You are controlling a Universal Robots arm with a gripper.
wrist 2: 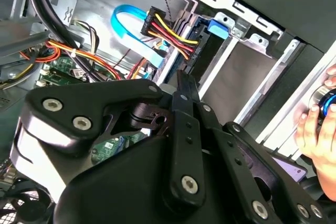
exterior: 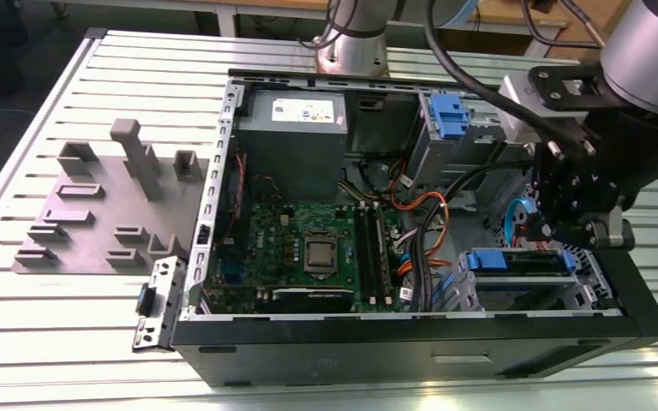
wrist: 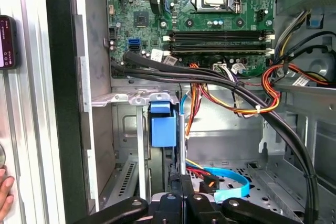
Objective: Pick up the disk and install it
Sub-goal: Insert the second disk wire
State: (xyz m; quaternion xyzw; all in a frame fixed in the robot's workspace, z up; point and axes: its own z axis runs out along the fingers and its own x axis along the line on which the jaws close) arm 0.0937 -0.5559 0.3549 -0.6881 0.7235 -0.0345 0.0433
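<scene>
Hanging over the open computer case (exterior: 421, 347) at the exterior view's right, the gripper (exterior: 564, 233) points down into the drive-bay corner. Its fingers are drawn together in both wrist views, and nothing can be seen between them. The disk (exterior: 517, 262) sits in the bay just beside and below the gripper, at the case's near corner. Its blue carrier front faces the motherboard (exterior: 306, 248). In the first wrist view the blue carrier end (wrist: 163, 125) stands just past the gripper (wrist: 184, 187), slightly to one side of the fingertips; whether they touch cannot be told. A light-blue flat cable (wrist: 231, 182) and red-and-yellow wires (wrist 2: 170, 32) lie close by. The case rests on a slatted tabletop (exterior: 78, 342) beside a grey moulded fixture (exterior: 100, 205). A person's hand (wrist 2: 315, 129) is outside the case wall.
</scene>
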